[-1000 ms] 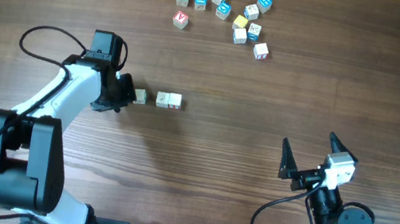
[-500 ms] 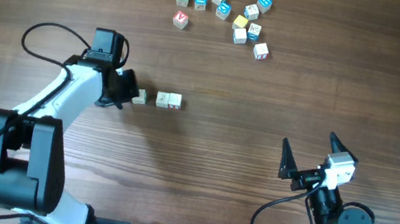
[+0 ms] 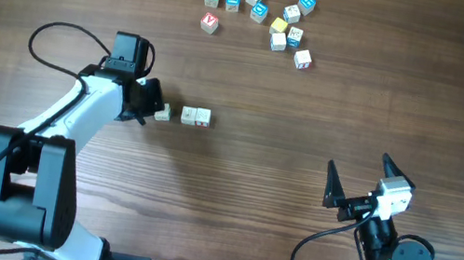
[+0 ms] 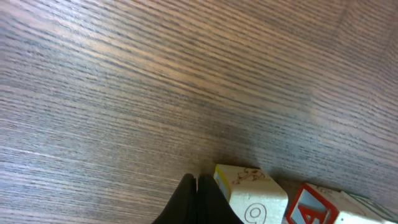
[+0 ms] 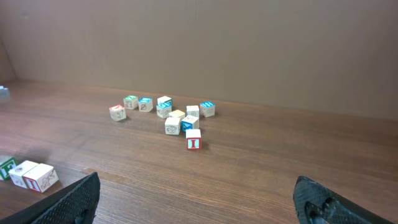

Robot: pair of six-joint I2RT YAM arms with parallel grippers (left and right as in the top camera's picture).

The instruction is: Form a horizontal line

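Since a second earlier, the left arm had edged a little to the right across the counter, carrying the left claw closer to the cubes; no cube was seen to have shifted. The left claw was clenched, its dark fingertips pressed together and holding nothing. It sat low at the counter, just beside the leftmost cube; contact could not be determined. The horizontal line lay left of the counter's centre and was incomplete: three pale cubes in a row, the leftmost cube standing slightly apart from a touching pair. In the left wrist view, a red-lettered cube stood next along the row. The right claw rested near the lower right of the counter, released, its jaws spread wide and holding nothing, well apart from the row. A loose cluster of colourful cubes lay at the far side, also well apart from the row.
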